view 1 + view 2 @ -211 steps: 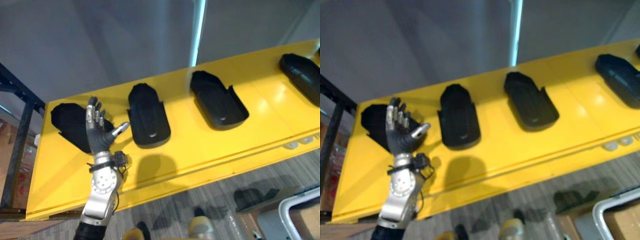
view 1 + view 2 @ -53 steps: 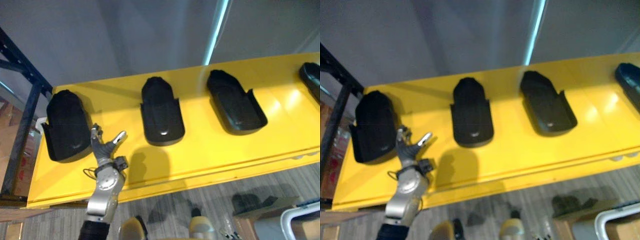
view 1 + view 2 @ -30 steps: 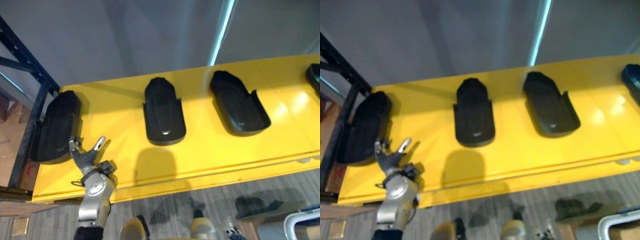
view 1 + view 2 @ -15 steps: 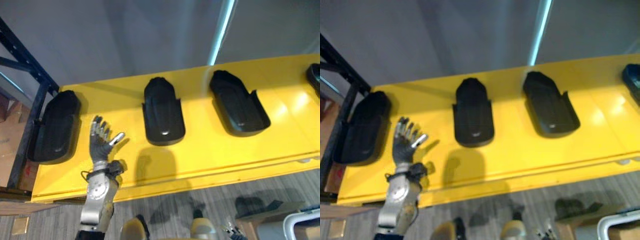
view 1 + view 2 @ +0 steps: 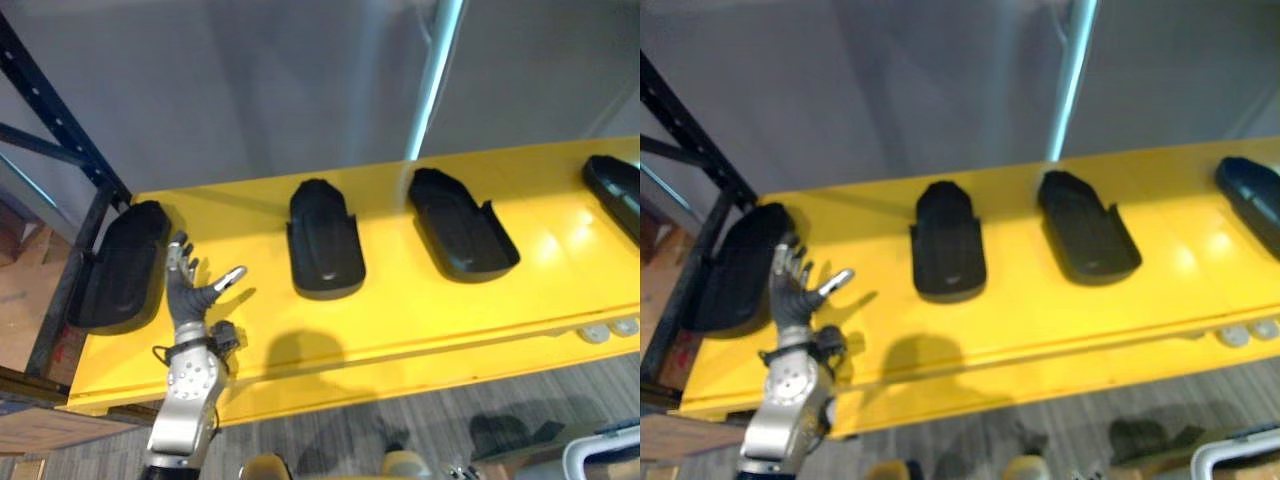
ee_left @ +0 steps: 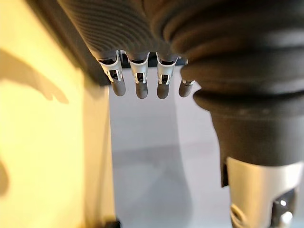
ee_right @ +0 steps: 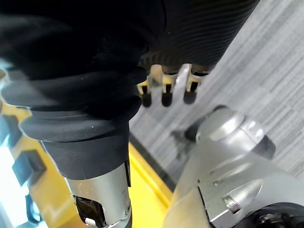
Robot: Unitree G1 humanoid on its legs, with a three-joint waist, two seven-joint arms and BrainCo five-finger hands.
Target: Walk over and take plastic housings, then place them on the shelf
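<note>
A: Where were the plastic housings?

B: Four black ones lay well apart in a row on the yellow shelf (image 5: 400, 310). The leftmost housing (image 5: 120, 265) sat at the left end by the dark rack post (image 5: 60, 130). To its right came the second housing (image 5: 325, 240), the third housing (image 5: 462, 225) and the fourth housing (image 5: 615, 190), which the view's right edge cut off.

A: And the left hand (image 5: 187, 295)?

B: It was raised over the shelf just beside the leftmost housing, its fingers (image 5: 180, 255) straight and spread, thumb out, grasping nothing.

A: The right hand (image 7: 166, 97)?

B: It hung low over the grey carpet (image 7: 266, 66), fingers released and empty.
</note>
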